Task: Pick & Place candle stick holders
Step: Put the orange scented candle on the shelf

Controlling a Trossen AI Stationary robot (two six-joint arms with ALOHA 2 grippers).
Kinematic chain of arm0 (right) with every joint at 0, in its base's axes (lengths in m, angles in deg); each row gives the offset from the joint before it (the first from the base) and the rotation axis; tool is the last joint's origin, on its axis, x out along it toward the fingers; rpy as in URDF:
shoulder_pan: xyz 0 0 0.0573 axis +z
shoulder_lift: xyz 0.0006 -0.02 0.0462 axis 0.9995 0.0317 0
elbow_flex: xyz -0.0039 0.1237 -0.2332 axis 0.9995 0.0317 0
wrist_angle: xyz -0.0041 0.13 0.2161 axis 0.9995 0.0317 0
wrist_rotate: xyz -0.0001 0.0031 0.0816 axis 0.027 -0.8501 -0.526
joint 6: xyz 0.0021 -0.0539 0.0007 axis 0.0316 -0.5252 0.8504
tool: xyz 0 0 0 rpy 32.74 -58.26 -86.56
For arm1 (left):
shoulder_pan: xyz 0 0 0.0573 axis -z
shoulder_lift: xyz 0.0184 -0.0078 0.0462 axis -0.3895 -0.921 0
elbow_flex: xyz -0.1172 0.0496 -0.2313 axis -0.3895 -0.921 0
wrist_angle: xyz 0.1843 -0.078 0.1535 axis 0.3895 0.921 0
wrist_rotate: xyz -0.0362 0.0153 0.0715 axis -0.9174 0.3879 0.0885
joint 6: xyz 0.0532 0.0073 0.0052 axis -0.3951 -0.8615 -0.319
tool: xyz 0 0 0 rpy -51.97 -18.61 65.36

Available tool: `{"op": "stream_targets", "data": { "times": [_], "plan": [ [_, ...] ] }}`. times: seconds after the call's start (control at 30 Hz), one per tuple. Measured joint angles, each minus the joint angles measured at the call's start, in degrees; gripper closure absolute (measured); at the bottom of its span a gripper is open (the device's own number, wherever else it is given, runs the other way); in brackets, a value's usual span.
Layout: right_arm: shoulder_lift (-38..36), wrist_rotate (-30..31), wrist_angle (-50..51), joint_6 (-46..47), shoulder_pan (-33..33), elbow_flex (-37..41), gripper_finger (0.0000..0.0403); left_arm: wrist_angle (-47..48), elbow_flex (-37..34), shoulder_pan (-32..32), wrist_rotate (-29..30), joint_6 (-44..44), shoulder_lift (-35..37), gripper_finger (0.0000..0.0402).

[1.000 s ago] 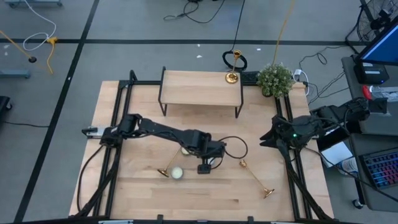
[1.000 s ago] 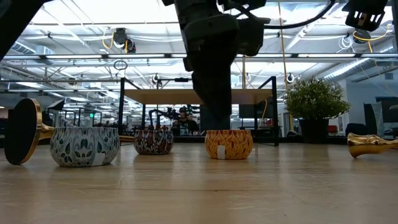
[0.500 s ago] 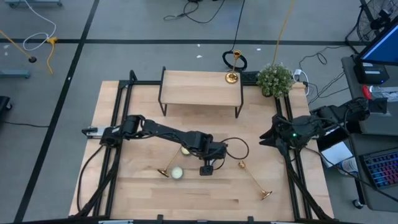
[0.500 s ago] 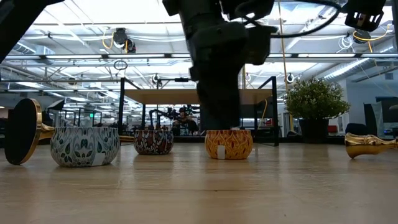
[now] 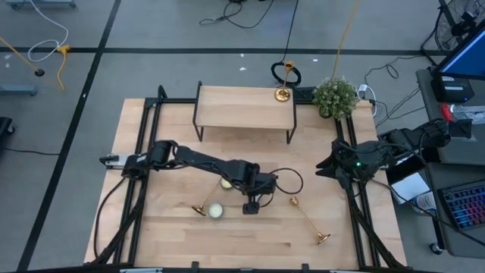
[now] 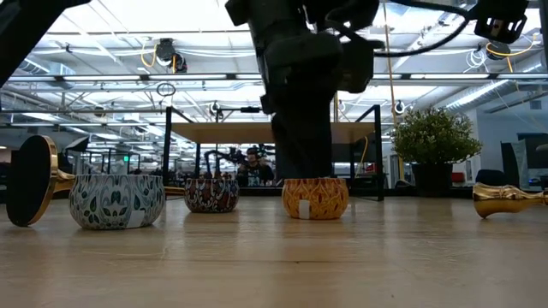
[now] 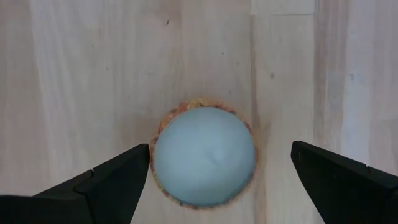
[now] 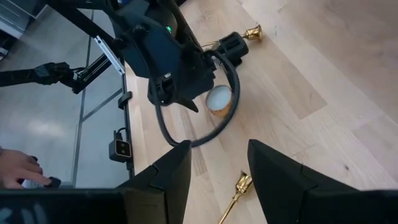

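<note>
1. Brass, shiny and skinny, that's what I'm after: one candlestick (image 5: 310, 221) lies flat on the table (image 5: 174, 243) toward my right arm's side, another candlestick (image 5: 200, 208) lies on my left side just beside a pale candle (image 5: 216, 211), and a third candlestick (image 5: 283, 82) stands upright on the end of the shelf (image 5: 242, 108).
2. My left gripper (image 7: 219, 163) hangs wide open, straight over a small orange candle tin (image 7: 204, 154), not touching it. That tin isn't the job.
3. My right gripper (image 8: 216, 163) waits at the table's right edge, parted, holding nothing.
4. Handling guess: stiff metal, probably bottom-heavy at the flared base, slick, and it'll roll.
5. I'd pinch the thin stem near the base so it doesn't swing, squeezing across it.
6. Risk: polished brass slipping through the fingers (image 7: 118, 180) while tilting it upright.
</note>
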Motion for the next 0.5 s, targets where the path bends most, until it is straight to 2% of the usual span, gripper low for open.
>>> {"op": "stream_targets", "data": {
  "times": [0.27, 0.5],
  "plan": [
    [-0.02, 0.00, 0.01, -0.09, 0.00, 0.00, 0.0245, -0.24, -0.04, 0.58, -0.63, 0.44, -2.42, 0.0005],
    [-0.02, 0.00, 0.01, -0.09, 0.00, 0.00, 0.0245, -0.05, -0.07, 0.13, 1.36, 2.86, -2.63, 0.0005]
  ]
}}
